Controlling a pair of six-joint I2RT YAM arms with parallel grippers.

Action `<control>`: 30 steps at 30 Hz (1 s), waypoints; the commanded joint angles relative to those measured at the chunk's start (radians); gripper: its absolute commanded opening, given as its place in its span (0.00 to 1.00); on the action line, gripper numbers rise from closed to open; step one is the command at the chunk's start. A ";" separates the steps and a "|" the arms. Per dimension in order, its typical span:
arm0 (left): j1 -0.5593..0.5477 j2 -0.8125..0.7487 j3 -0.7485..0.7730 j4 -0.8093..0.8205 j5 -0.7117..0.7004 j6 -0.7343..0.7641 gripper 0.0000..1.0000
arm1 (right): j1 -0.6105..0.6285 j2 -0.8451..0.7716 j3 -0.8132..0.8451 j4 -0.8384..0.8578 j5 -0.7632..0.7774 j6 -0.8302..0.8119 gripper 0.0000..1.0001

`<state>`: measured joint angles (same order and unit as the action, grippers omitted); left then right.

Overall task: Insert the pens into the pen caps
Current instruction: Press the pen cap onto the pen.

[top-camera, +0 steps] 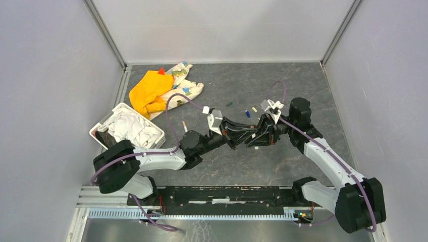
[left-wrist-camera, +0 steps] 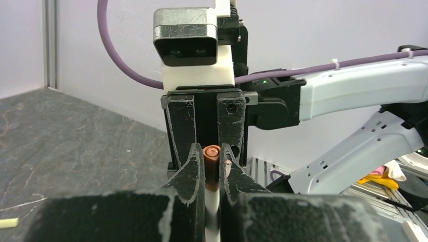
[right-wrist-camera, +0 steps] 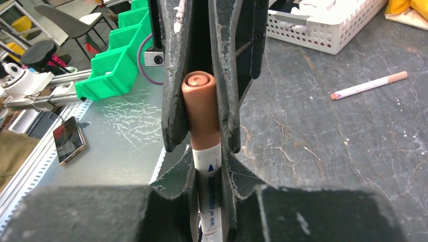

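Both arms reach inward and meet over the middle of the surface (top-camera: 303,85), a little toward its right edge. The left gripper (top-camera: 241,137) and right gripper (top-camera: 259,136) face each other tip to tip.

Held item: one pen (right-wrist-camera: 208,166), white barrel with blue print, topped by a brown cap (right-wrist-camera: 201,111) already seated on it. It stands roughly upright between the two grippers, cap end up.
- Left fingers (left-wrist-camera: 193,169): clenched on the brown cap, one pad touching each side.
- Right fingers (right-wrist-camera: 242,182): closed on the white barrel just below the cap.

Loose items on the surface:
- Second pen (right-wrist-camera: 368,85), white with a pinkish-brown end, lying flat, left of middle, near the left forearm.
- Dark green cap (top-camera: 229,104), blue cap (top-camera: 247,113) and cream cap (top-camera: 255,108), lying in a loose row beyond the grippers, toward the far edge. Blue and cream are close together; the green one lies apart to their left.

Other:
- White basket (top-camera: 144,119) by the left edge, holding crumpled white cloth (top-camera: 132,128).
- Orange cloth (top-camera: 149,91) lying over a patterned cloth (top-camera: 185,83), near the far left corner.
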<state>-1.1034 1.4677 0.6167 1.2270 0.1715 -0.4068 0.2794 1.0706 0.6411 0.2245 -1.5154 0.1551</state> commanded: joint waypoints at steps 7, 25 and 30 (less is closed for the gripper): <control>-0.126 0.072 -0.028 -1.139 0.463 0.070 0.02 | -0.023 -0.017 0.219 -0.021 0.439 -0.201 0.00; -0.016 -0.007 -0.064 -0.732 0.426 -0.172 0.02 | 0.019 -0.002 0.121 0.084 0.442 -0.099 0.00; 0.013 0.019 -0.045 -0.494 0.389 -0.314 0.04 | 0.027 -0.001 0.101 0.071 0.439 -0.112 0.00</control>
<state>-1.0073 1.3952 0.6373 0.9131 0.1806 -0.5316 0.3183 1.0855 0.6727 -0.0586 -1.2224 -0.0002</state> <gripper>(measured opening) 0.089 0.200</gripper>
